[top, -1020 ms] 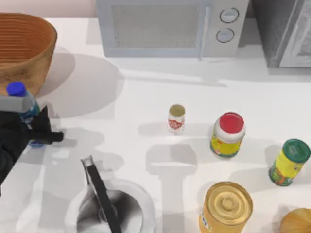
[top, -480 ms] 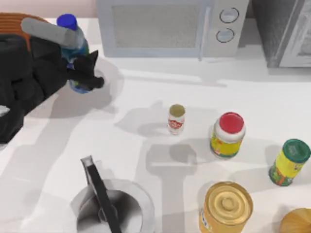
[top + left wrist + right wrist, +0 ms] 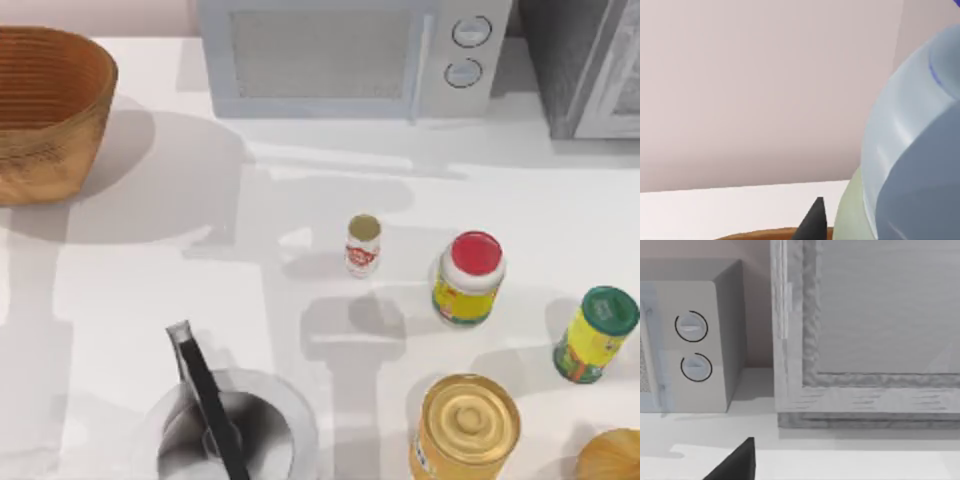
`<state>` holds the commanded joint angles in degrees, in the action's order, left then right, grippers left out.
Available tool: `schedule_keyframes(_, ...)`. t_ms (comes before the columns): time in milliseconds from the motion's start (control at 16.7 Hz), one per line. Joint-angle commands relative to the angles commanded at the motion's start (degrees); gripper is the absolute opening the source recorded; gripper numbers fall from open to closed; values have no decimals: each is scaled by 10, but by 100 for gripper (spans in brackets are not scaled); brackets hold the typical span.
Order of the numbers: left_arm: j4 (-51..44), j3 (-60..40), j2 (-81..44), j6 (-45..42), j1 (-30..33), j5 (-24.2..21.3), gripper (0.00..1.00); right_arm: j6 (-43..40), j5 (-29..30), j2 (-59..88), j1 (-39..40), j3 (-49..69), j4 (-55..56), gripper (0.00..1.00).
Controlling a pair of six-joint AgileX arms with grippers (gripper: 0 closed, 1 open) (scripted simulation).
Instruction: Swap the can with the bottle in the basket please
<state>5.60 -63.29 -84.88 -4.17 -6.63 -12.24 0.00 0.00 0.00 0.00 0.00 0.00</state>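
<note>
1. Top view: the basket (image 3: 45,110) sits at the table's (image 3: 180,260) far left corner; the can (image 3: 363,245) stands upright mid-table, left of a red-capped jar (image 3: 468,278).
2. Left wrist view: the bottle (image 3: 915,150) looms close beside one dark fingertip (image 3: 812,222) of the left hand, above the basket's rim (image 3: 770,234); whether the hand is clamped on it cannot be told.
3. Right wrist view: the right hand's fingertip (image 3: 737,462) faces the microwave (image 3: 690,345); its state cannot be told.

A kitchen is shown — a rendered one. A white microwave (image 3: 345,58) with two round dials is set along the far edge of a pale counter (image 3: 300,190), with a grey cabinet-like unit (image 3: 590,65) beside it at the far right corner. A metal pot (image 3: 225,435) is seen at the near edge, and food jars (image 3: 468,278) and a large tin (image 3: 466,425) — pantry goods — are stood near the right side.
</note>
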Motion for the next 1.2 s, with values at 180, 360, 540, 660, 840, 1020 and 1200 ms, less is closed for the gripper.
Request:
schedule_keyframes(180,-35,-30,4,-3,-35,5,0,0,0,0,0,0,0,100)
schedule_keyframes(360,-35,-31,4,-3,-35,5,0,0,0,0,0,0,0,100)
schedule_keyframes(540,-24,-32,-8,-3,-32,7,0,0,0,0,0,0,0,100)
schedule_keyframes(660,-1,-37,-35,-2,-29,9,0,0,0,0,0,0,0,100)
schedule_keyframes(840,37,-44,-86,0,-24,13,0,0,0,0,0,0,0,100)
schedule_keyframes(1020,66,-48,-114,1,-20,18,0,0,0,0,0,0,0,100)
schedule_keyframes(1200,66,-48,-114,1,-20,18,0,0,0,0,0,0,0,100)
